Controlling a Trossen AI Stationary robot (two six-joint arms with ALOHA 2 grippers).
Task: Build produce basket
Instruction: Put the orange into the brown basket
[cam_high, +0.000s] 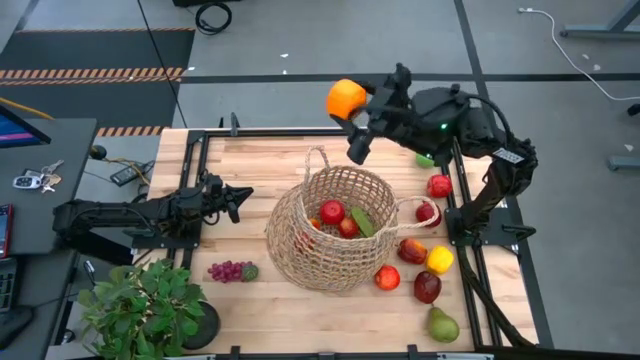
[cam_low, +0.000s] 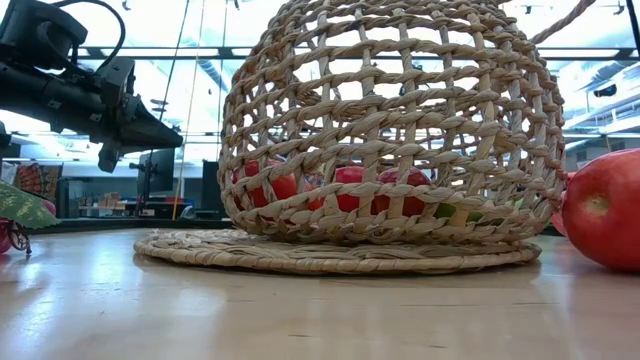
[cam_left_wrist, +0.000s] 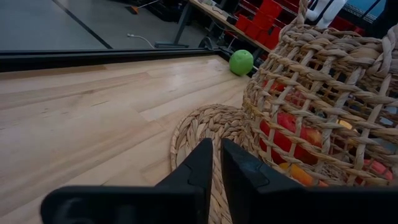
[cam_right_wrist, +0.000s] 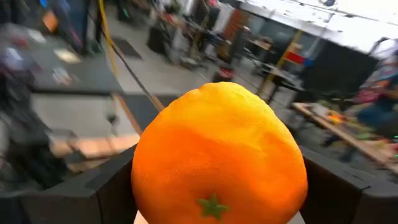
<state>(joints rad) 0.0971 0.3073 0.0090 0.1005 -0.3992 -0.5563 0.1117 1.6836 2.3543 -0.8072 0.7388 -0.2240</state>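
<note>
Pale wood tabletop (cam_high: 250, 170) sits on grey floor. Right jaws pinch the orange (cam_high: 346, 99), raised beyond the basket (cam_high: 333, 228). Left jaws are pressed together just short of the basket's coiled mat (cam_left_wrist: 199, 127). Only the left wrist view shows the green apple (cam_left_wrist: 241, 61) past them.

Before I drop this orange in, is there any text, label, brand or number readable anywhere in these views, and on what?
None can be read.
The orange in the right gripper, the basket and the loose produce carry no visible labels.
The left gripper shows no markings.
Red bins and room clutter beyond the table are too blurred to tell.
</note>
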